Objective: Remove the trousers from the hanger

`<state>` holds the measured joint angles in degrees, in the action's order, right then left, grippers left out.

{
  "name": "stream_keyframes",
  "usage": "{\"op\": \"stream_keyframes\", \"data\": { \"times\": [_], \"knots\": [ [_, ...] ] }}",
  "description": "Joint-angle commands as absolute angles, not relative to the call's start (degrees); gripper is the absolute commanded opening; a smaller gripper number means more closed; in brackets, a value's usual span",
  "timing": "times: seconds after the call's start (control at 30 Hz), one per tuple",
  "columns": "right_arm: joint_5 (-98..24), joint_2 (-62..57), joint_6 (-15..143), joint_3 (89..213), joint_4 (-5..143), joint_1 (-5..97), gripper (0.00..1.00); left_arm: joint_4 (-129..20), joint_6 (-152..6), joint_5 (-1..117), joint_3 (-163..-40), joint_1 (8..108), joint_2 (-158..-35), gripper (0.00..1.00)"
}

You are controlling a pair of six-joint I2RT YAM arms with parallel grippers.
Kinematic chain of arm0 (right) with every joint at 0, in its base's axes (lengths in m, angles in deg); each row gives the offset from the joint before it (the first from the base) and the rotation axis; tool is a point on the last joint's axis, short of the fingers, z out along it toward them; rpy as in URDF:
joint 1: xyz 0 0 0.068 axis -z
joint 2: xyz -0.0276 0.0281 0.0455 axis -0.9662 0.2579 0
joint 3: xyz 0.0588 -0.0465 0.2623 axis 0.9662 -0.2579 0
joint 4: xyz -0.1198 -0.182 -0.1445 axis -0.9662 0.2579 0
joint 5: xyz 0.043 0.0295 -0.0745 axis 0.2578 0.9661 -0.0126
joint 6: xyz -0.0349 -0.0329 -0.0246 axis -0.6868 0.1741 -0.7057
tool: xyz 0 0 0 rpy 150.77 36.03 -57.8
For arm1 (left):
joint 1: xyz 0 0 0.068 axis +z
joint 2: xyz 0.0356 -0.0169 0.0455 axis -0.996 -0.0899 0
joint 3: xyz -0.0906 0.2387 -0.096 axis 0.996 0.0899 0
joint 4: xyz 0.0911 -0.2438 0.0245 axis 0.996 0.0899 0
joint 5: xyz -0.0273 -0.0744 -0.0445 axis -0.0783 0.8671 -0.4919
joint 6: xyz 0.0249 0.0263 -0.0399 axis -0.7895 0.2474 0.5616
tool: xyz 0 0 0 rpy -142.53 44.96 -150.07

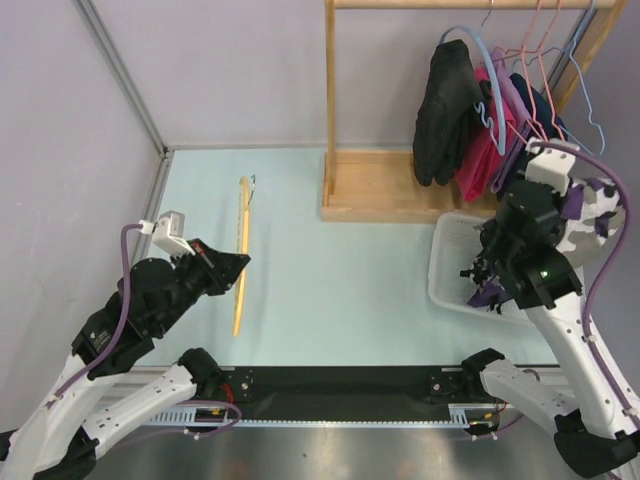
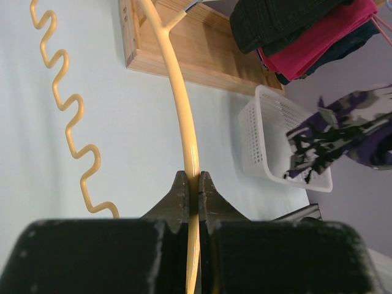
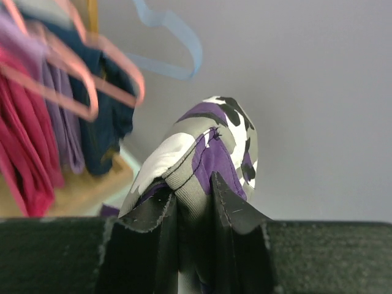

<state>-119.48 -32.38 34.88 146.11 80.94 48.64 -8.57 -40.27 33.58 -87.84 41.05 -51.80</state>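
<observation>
My left gripper (image 2: 199,184) is shut on the curved bar of an empty yellow hanger (image 2: 184,116), pinched between both jaws. The hanger's wavy lower bar (image 2: 67,116) runs off to the left. From above, the hanger (image 1: 241,250) is held up above the pale table in the left gripper (image 1: 235,265). The trousers (image 3: 208,147), purple, white and black camouflage, are off the hanger. My right gripper (image 3: 193,190) is shut on a fold of them. They (image 1: 600,205) hang at the right, with a part drooping into the white basket (image 1: 450,260).
A wooden rack base (image 1: 380,190) stands at the back. Black, pink, purple and navy garments (image 1: 455,110) hang from pink and blue hangers (image 3: 73,79) right next to my right arm. The basket (image 2: 257,141) sits in front of the rack.
</observation>
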Motion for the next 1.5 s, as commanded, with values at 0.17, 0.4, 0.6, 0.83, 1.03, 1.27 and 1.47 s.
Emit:
{"op": "stream_keyframes", "data": {
  "times": [0.17,0.4,0.6,0.83,1.03,1.27,1.47],
  "knots": [
    [-104.0,-33.71,71.18,132.25,101.91,53.7,0.0,-13.22,-41.89,35.24,-90.87,41.25,-52.7,0.0],
    [-97.68,-32.91,87.1,121.61,104.48,52.21,0.09,-14.01,-41.8,36.29,-90.08,41.25,-52.79,0.0],
    [-92.05,-32.82,91.5,118.61,106.06,52.12,0.39,-15.51,-41.71,38.22,-89.81,41.25,-52.7,0.0],
    [-92.75,-34.84,92.99,126.95,119.05,50.54,0.77,-16.39,-41.71,39.45,-89.99,41.25,-53.05,0.0],
    [-88.98,-39.5,95.99,134.42,127.76,47.38,0.93,-17.35,-41.8,39.98,-89.81,41.25,-53.23,0.0],
    [-75.73,-42.49,95.91,139.26,125.59,39.65,0.94,-17.62,-41.45,40.07,-90.08,41.25,-53.14,0.0],
    [-66.83,-42.32,93.27,135.33,107.76,25.15,0.93,-18.41,-39.43,40.42,-89.72,41.25,-52.96,0.0]
  ]
}}
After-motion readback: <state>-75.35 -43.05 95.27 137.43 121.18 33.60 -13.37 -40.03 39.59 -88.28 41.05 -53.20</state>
